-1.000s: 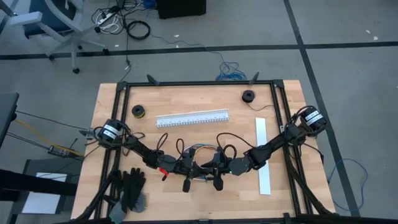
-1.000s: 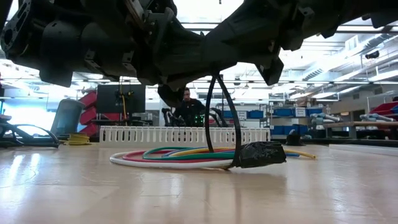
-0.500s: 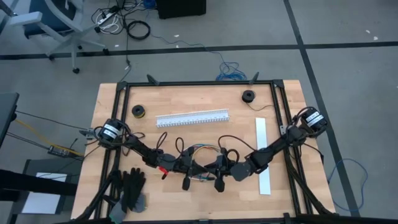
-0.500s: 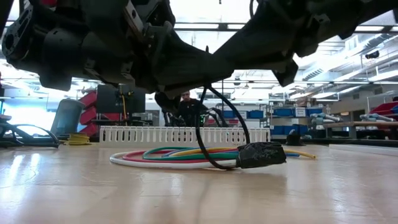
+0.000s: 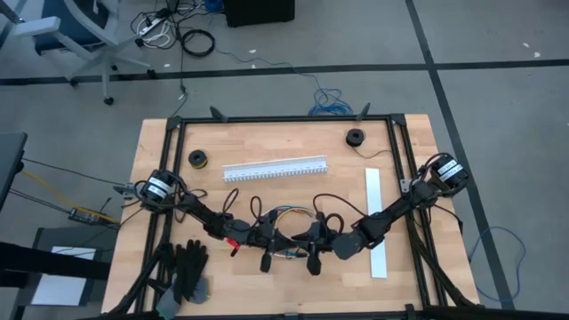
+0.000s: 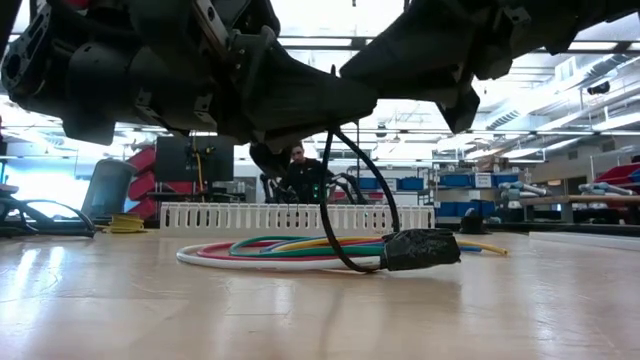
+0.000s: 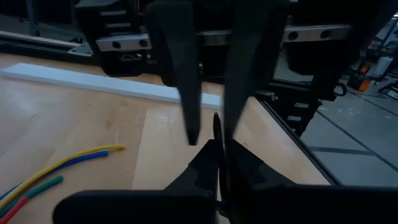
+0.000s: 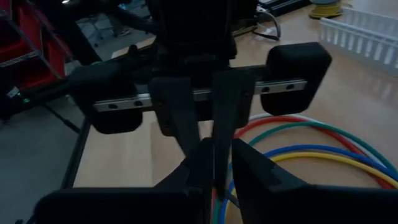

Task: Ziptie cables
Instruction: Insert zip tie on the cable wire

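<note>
Table [image 5: 267, 142]: my two arms meet between its middle and its 6 o'clock edge, left from 9 o'clock, right from 3 o'clock. The cables [image 6: 280, 255] lie coiled flat below them, their dark plug [image 6: 420, 248] at the coil's 3 o'clock end. Left gripper [image 5: 281, 238]: jaws fully closed, apparently pinching the thin black zip tie [image 6: 345, 200]; right gripper [image 5: 300, 240]: jaws nearly closed on the same strip. Change: the tie's loop has bowed wider within the last second; I judge it still slack, not yet cinched.
</note>
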Action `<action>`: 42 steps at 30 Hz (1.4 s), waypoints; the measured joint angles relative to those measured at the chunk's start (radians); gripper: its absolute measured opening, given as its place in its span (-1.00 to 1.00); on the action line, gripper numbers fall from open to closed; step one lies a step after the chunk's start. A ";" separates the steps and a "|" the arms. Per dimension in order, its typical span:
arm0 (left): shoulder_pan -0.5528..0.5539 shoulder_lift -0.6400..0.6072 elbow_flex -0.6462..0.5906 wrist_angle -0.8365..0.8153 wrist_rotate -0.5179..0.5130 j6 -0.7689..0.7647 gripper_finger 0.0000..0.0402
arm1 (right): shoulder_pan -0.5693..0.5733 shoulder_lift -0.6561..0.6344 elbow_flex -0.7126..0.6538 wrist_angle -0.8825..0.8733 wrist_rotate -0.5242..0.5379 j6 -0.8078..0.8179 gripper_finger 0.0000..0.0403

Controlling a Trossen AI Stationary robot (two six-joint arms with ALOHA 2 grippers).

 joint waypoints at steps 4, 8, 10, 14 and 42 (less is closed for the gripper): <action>0.001 0.000 0.000 0.002 -0.002 0.017 -1.00 | -0.001 0.000 0.000 0.037 -0.004 -0.030 -0.69; 0.004 0.000 0.000 0.004 -0.011 0.018 -1.00 | -0.013 0.000 0.000 0.042 -0.012 -0.030 -0.63; 0.005 0.000 0.002 0.004 -0.014 0.018 -1.00 | -0.023 0.000 0.000 0.040 -0.021 -0.025 -0.61; 0.005 0.001 0.025 -0.007 -0.013 0.039 -1.00 | -0.051 0.000 0.000 0.043 -0.083 -0.023 -0.58; 0.010 0.000 0.043 -0.062 -0.016 0.020 -1.00 | -0.030 0.001 0.000 0.030 0.037 -0.062 -1.00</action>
